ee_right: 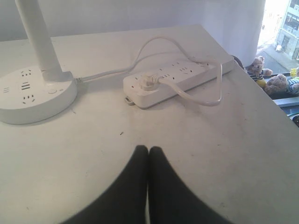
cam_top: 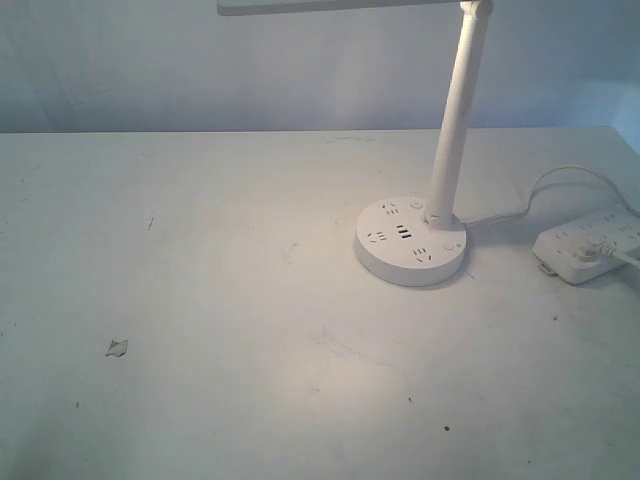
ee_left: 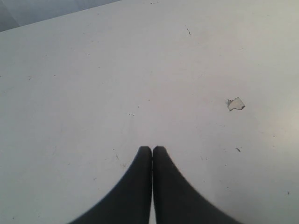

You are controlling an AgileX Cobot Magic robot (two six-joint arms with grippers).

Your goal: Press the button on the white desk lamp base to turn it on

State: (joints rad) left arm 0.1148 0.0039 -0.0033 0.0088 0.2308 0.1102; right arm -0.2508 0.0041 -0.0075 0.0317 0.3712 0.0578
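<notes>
The white desk lamp base (cam_top: 411,243) is a thick round disc with socket holes and dark USB slots, standing right of the table's middle; its tall white stem (cam_top: 459,110) rises to a lamp head at the top edge, and a pool of warm light lies on the table in front of it. The base (ee_right: 35,93) also shows in the right wrist view, with a small round button (ee_right: 53,91) beside the stem. My right gripper (ee_right: 148,149) is shut and empty, well short of the base. My left gripper (ee_left: 152,148) is shut and empty over bare table. Neither gripper appears in the exterior view.
A flat white power strip (cam_top: 590,245) lies right of the base with a plug and looping cable (ee_right: 196,91) in it. A small chip (cam_top: 118,347) marks the table at the left. The table's right edge (ee_right: 261,93) drops off near the strip.
</notes>
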